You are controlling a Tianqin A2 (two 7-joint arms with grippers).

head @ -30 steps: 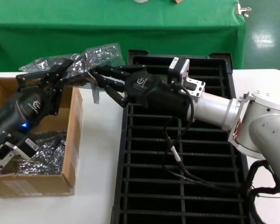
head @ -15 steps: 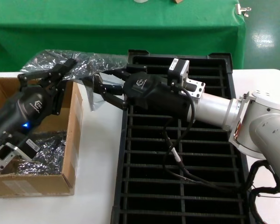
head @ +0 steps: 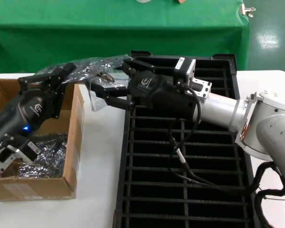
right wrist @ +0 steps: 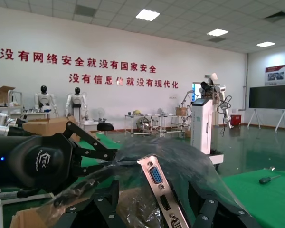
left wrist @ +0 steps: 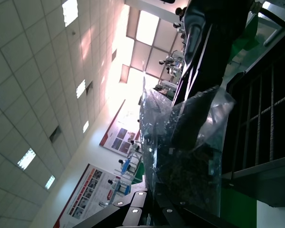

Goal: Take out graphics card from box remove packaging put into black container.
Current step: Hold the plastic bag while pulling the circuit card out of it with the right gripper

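Observation:
In the head view the graphics card shows as a small metal end inside the crinkly clear packaging, held in the air between the box and the black container. My right gripper is part open around the card, one finger above it and one below. My left gripper is shut on the packaging's other end, over the box's far corner. The right wrist view shows the card's silver bracket with its blue port, the packaging draped over it, and my left gripper beyond. The left wrist view shows the packaging.
Several shiny bagged bundles lie in the box. The black container's ribbed slots lie under my right arm. A green-draped table stands behind. White tabletop shows between the box and the container.
My right gripper has turned, opened and drawn slightly toward the container. The packaging is stretched flatter between the two grippers. The left gripper has barely moved.

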